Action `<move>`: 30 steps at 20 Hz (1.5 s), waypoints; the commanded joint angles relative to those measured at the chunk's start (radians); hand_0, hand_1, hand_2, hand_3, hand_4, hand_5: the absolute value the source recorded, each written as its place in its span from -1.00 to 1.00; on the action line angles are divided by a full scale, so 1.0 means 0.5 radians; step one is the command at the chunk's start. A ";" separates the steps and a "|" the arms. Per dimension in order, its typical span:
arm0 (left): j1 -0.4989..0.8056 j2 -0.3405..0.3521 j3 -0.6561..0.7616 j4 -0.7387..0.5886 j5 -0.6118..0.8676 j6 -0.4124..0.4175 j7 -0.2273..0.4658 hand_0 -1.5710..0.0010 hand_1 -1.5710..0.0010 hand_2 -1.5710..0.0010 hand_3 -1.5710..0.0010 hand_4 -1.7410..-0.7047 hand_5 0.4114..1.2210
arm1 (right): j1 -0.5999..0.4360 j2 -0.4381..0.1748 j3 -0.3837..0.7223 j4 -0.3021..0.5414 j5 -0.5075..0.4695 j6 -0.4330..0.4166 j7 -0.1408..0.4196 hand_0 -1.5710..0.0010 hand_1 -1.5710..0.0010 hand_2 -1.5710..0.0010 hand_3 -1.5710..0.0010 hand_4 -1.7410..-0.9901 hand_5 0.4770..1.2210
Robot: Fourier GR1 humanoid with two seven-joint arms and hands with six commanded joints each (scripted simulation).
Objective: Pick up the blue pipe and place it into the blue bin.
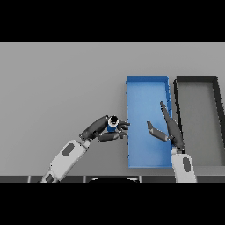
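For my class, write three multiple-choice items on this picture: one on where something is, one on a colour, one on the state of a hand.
1. Where is the blue pipe?
A. in the blue bin
B. left of the blue bin
C. in the dark bin

2. What colour is the bin at far right?
A. dark grey
B. red
C. yellow

3. How is the right hand?
A. curled round the pipe
B. open, holding nothing
C. out of view

Answers:
1 B, the left hand holds it beside the blue bin.
2 A, the dark bin stands there.
3 B, the right hand shows straight fingers.
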 commanded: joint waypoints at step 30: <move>0.011 0.006 -0.017 0.024 -0.033 -0.093 -0.109 -1.00 -1.00 -1.00 -0.92 -0.71 1.00 | -1.010 -0.250 0.424 -0.428 -1.217 1.060 0.757 1.00 1.00 1.00 1.00 0.29 -0.89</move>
